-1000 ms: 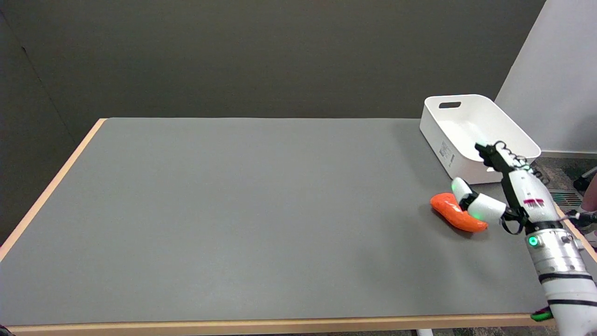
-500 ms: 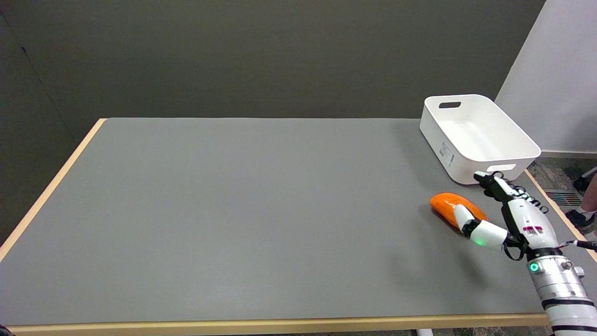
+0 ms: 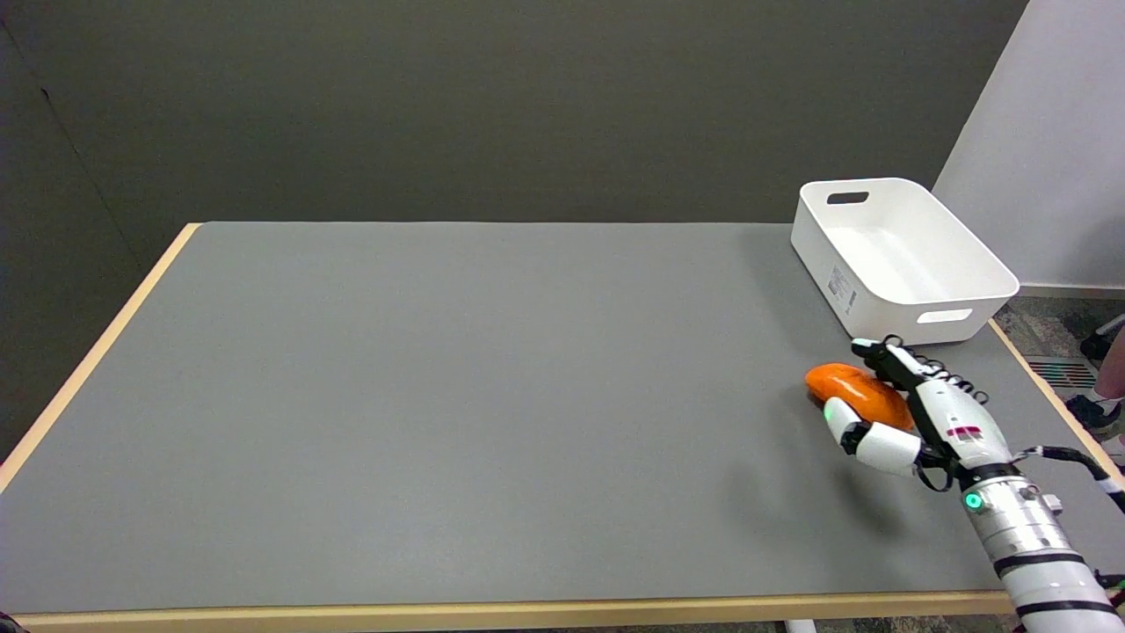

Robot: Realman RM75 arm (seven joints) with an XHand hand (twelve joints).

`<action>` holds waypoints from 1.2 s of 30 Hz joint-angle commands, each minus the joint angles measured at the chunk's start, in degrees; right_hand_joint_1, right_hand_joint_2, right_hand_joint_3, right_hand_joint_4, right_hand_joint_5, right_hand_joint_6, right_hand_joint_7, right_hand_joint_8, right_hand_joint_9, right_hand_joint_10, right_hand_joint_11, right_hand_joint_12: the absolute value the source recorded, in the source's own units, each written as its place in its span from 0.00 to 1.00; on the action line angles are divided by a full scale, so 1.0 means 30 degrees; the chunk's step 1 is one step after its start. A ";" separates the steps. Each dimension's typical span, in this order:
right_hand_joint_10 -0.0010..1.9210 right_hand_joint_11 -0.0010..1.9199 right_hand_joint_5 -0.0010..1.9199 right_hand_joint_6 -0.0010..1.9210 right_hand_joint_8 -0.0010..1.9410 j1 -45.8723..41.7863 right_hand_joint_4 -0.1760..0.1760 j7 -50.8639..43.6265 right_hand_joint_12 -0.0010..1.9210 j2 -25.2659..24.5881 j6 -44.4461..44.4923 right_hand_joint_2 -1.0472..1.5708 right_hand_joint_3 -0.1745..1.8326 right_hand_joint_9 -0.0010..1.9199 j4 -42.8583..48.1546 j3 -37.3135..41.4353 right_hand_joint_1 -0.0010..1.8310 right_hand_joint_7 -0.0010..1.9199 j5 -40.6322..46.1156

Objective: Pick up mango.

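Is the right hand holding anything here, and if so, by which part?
The right hand brackets the mango at its right end, fingers behind and thumb in front. The mango lies on the table; a closed grip cannot be told.

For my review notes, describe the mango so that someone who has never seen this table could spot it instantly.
Start at the grey table and go to its far right corner, where a white bin stands. Just in front of the bin lies the mango, with the right hand cupped around it, a finger on each side. It is the only orange thing in view, smooth and oval.
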 commanded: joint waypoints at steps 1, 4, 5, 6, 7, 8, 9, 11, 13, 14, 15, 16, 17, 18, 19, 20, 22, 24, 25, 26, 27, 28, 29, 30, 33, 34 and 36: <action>0.38 0.05 0.13 0.24 0.19 0.1607 0.67 0.0129 0.62 0.2521 0.2612 0.64 0.53 0.16 0.1681 -0.1914 0.20 0.18 -0.0172; 0.38 0.05 0.13 0.24 0.19 0.2174 0.67 0.0129 0.62 0.3086 0.2940 0.64 0.53 0.16 0.2796 -0.1639 0.20 0.18 -0.0065; 0.38 0.05 0.13 0.24 0.19 0.2334 0.67 0.0129 0.62 0.3208 0.3004 0.64 0.53 0.16 0.3097 -0.1554 0.20 0.18 -0.0065; 0.38 0.05 0.13 0.24 0.19 0.2474 0.67 0.0129 0.62 0.3297 0.3054 0.64 0.53 0.15 0.3363 -0.1481 0.20 0.18 -0.0065; 0.38 0.05 0.13 0.24 0.19 0.2574 0.67 0.0129 0.62 0.3386 0.3065 0.64 0.53 0.15 0.3564 -0.1453 0.21 0.18 -0.0065; 0.38 0.05 0.13 0.24 0.19 0.2648 0.67 0.0129 0.62 0.3443 0.3065 0.64 0.53 0.15 0.3695 -0.1443 0.21 0.18 -0.0065; 0.38 0.06 0.12 0.25 0.20 0.2667 0.67 0.0129 0.60 0.3452 0.3048 0.63 0.56 0.15 0.3723 -0.1443 0.19 0.17 -0.0065; 0.38 0.06 0.12 0.26 0.21 0.2550 0.67 0.0129 0.59 0.3359 0.2927 0.63 0.57 0.15 0.3569 -0.1443 0.18 0.16 -0.0065; 0.38 0.06 0.12 0.26 0.21 0.2311 0.67 0.0129 0.59 0.3197 0.2888 0.63 0.57 0.15 0.3135 -0.1453 0.18 0.16 -0.0065; 0.38 0.06 0.12 0.26 0.21 0.2167 0.67 0.0129 0.59 0.3083 0.2834 0.63 0.57 0.15 0.2797 -0.1443 0.18 0.16 -0.0065; 0.38 0.06 0.12 0.26 0.21 0.2020 0.67 0.0129 0.59 0.2971 0.2781 0.63 0.57 0.15 0.2509 -0.1426 0.18 0.16 -0.0065; 0.38 0.06 0.12 0.26 0.21 0.1825 0.67 0.0129 0.59 0.2811 0.2755 0.63 0.57 0.15 0.2196 -0.1400 0.18 0.16 -0.0065; 0.38 0.06 0.12 0.26 0.21 0.1571 0.67 0.0129 0.59 0.2585 0.2727 0.63 0.57 0.15 0.1773 -0.1390 0.19 0.16 -0.0047; 0.38 0.06 0.12 0.26 0.21 0.1418 0.67 0.0129 0.59 0.2458 0.2688 0.63 0.57 0.15 0.1555 -0.1390 0.19 0.16 -0.0039; 0.38 0.06 0.12 0.26 0.21 0.1222 0.67 0.0129 0.59 0.2259 0.2597 0.63 0.57 0.15 0.1297 -0.1390 0.19 0.16 -0.0039; 0.38 0.06 0.12 0.26 0.21 0.1064 0.67 0.0129 0.59 0.2124 0.2509 0.63 0.57 0.15 0.1111 -0.1390 0.19 0.16 -0.0039; 0.38 0.06 0.12 0.26 0.21 0.0718 0.67 0.0129 0.59 0.1788 0.2295 0.63 0.57 0.15 0.0659 -0.1393 0.19 0.16 -0.0012; 0.38 0.06 0.12 0.25 0.21 0.0472 0.67 0.0129 0.59 0.1575 0.2091 0.62 0.57 0.15 0.0294 -0.1375 0.19 0.16 -0.0012; 0.38 0.06 0.12 0.25 0.21 0.0336 0.67 0.0129 0.59 0.1432 0.1982 0.62 0.57 0.15 0.0049 -0.1331 0.19 0.16 -0.0012; 0.38 0.06 0.12 0.25 0.21 0.0255 0.67 0.0129 0.59 0.1360 0.1892 0.62 0.57 0.15 -0.0104 -0.1295 0.19 0.16 -0.0012; 0.38 0.06 0.12 0.25 0.21 0.0158 0.67 0.0129 0.59 0.1303 0.1803 0.62 0.57 0.15 -0.0235 -0.1270 0.19 0.16 -0.0012; 0.38 0.06 0.12 0.25 0.21 0.0070 0.67 0.0129 0.59 0.1202 0.1673 0.62 0.57 0.15 -0.0368 -0.1242 0.19 0.16 -0.0012; 0.38 0.06 0.12 0.25 0.21 0.0015 0.66 0.0129 0.59 0.1146 0.1572 0.62 0.57 0.15 -0.0405 -0.1233 0.19 0.16 -0.0012; 0.38 0.06 0.12 0.25 0.21 -0.0054 0.66 0.0129 0.60 0.1103 0.1459 0.62 0.57 0.15 -0.0423 -0.1233 0.19 0.16 -0.0012; 0.38 0.06 0.12 0.25 0.21 -0.0135 0.66 0.0129 0.60 0.1005 0.1151 0.62 0.57 0.15 -0.0249 -0.1330 0.19 0.16 -0.0012; 0.38 0.06 0.12 0.25 0.21 -0.0135 0.66 0.0129 0.60 0.1005 0.1059 0.62 0.57 0.15 -0.0139 -0.1357 0.19 0.16 -0.0012; 0.38 0.06 0.12 0.25 0.21 -0.0072 0.66 0.0129 0.60 0.1041 0.0862 0.63 0.57 0.15 0.0325 -0.1473 0.19 0.16 -0.0012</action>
